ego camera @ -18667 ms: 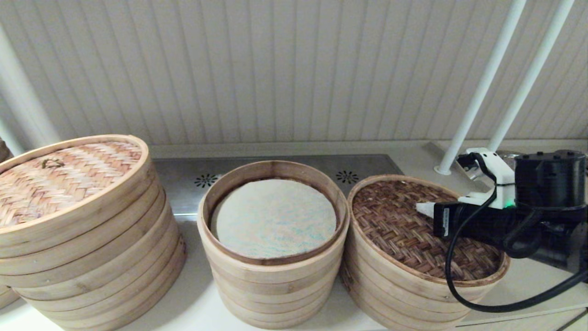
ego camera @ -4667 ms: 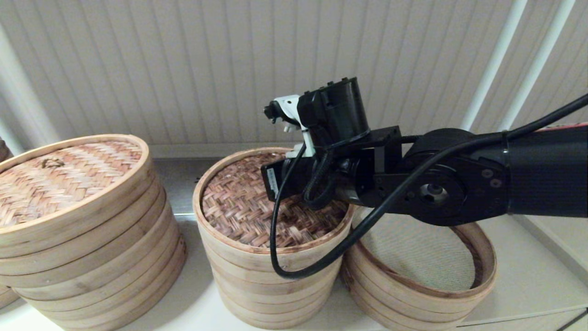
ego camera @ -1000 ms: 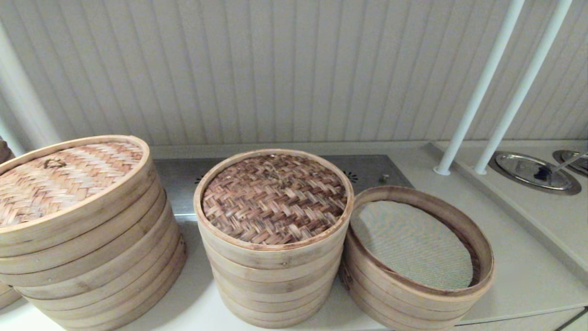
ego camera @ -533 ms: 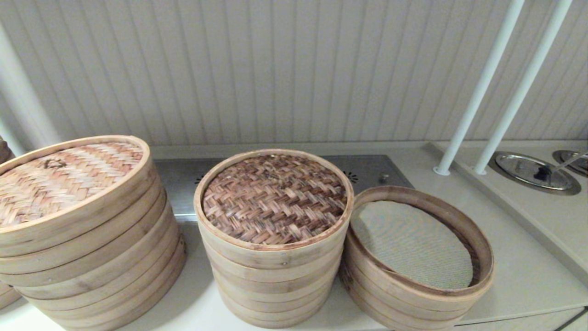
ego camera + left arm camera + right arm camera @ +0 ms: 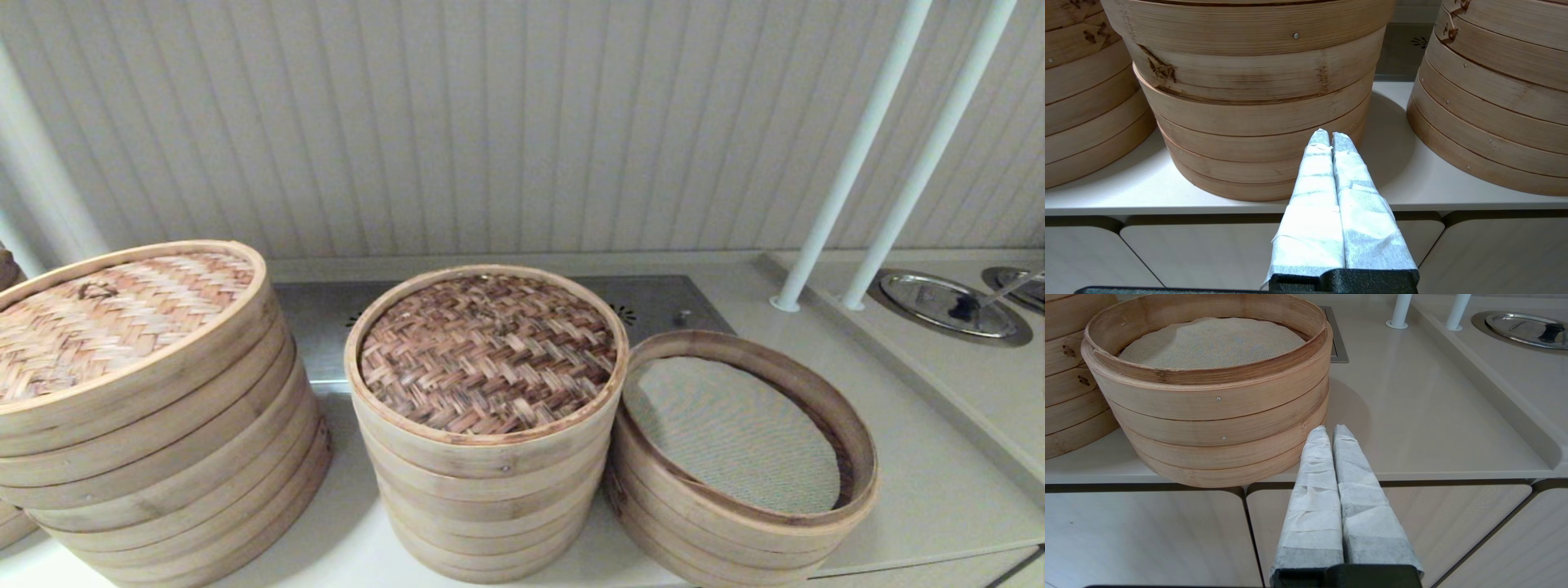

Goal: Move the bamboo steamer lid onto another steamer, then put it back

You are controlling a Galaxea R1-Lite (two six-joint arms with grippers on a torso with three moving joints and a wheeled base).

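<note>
Bamboo steamer lid seated on middle stack, beyond and above left gripper, up-left of right gripper; both closed, empty; judged light, stiff, rough weave; best pinched at rim.

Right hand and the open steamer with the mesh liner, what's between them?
Nothing stands between them. In the right wrist view the right hand, shut, sits just off the counter edge before the open steamer; only bare countertop lies there.

Pale table carried three bamboo steamer stacks in row: biggest stack left, middle stack, another steamer right.
</note>
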